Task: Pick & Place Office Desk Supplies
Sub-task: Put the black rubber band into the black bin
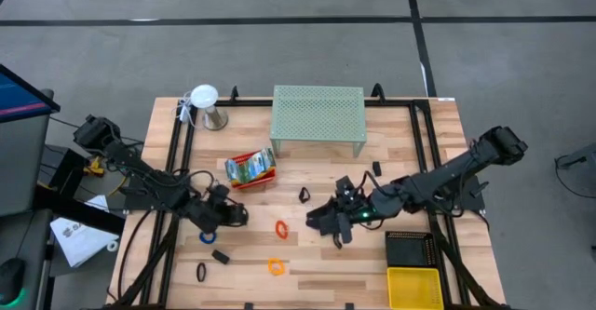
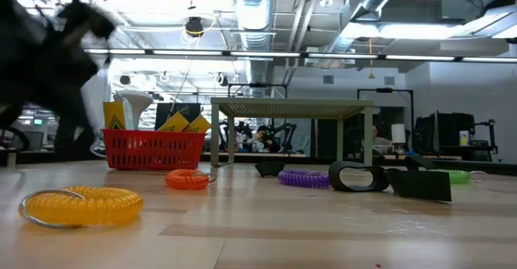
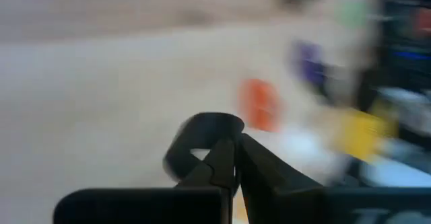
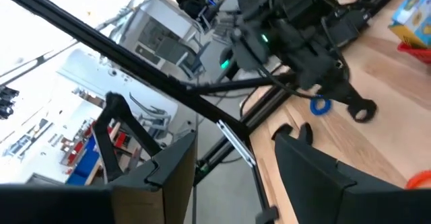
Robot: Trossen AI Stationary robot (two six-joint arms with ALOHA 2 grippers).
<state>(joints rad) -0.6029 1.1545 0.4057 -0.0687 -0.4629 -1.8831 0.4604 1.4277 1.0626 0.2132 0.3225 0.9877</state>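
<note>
My left gripper [image 1: 235, 215] sits low over the table's left half, fingers [image 3: 259, 167] pinched on a black elastic loop [image 3: 195, 140]; my right gripper [image 1: 321, 222], fingers [image 4: 323, 177] spread and empty, hangs near the table's middle. I judge the loop light, soft and springy, so a pinch across one strand should hold. The orange loops [image 1: 280, 227] nearby likely handle alike.

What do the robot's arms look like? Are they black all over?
Mostly, yes. Both arms are dark and jointed, made of slim black segments with black cables running along them. The left gripper and the right gripper each end in two flat black fingers. Small green lights glow near the right wrist.
</note>
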